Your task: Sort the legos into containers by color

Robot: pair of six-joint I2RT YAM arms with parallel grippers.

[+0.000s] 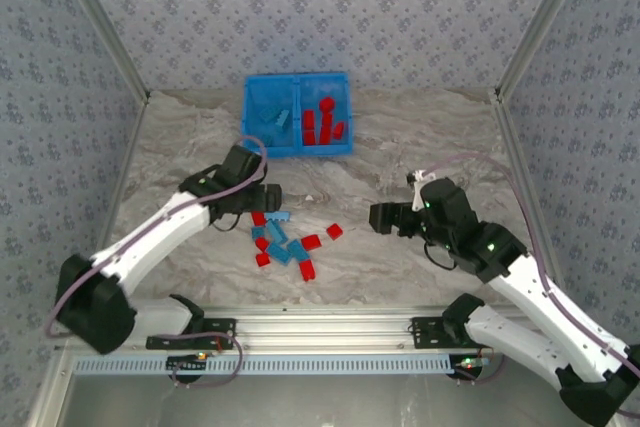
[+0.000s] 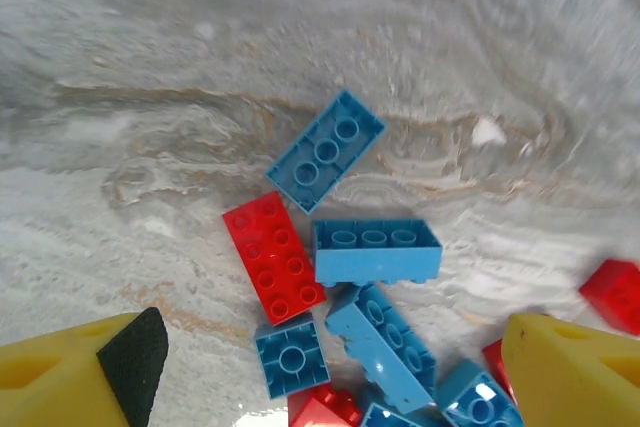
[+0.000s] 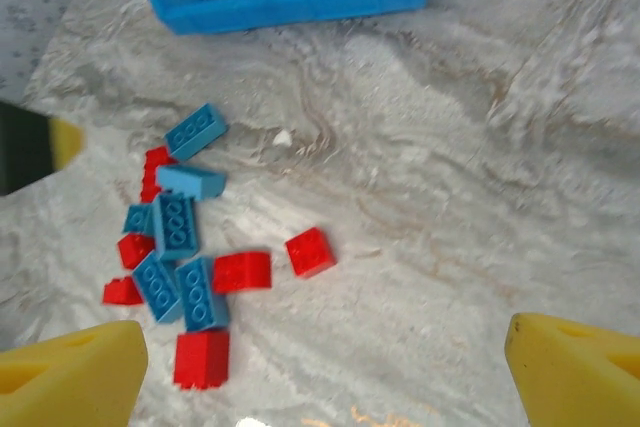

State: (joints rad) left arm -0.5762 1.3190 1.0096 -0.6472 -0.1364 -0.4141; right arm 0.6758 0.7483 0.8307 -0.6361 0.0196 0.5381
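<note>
Red and light blue legos (image 1: 285, 242) lie in a loose pile on the marbled table. The blue bin (image 1: 296, 151) stands behind them; its left compartment holds light blue bricks (image 1: 272, 117), its right one red bricks (image 1: 322, 122). My left gripper (image 1: 266, 197) hovers open over the pile's far edge. In the left wrist view the left gripper (image 2: 330, 367) has a flat red brick (image 2: 273, 255) and blue bricks (image 2: 377, 252) below it. My right gripper (image 1: 378, 217) is open to the right of the pile. In the right wrist view the right gripper (image 3: 325, 367) is empty, near a small red brick (image 3: 310, 251).
Patterned walls and slanted metal posts (image 1: 100, 22) enclose the table on three sides. A metal rail (image 1: 320, 332) runs along the near edge between the arm bases. Bare table lies between the pile and the bin (image 3: 290, 7), and to the right of the pile.
</note>
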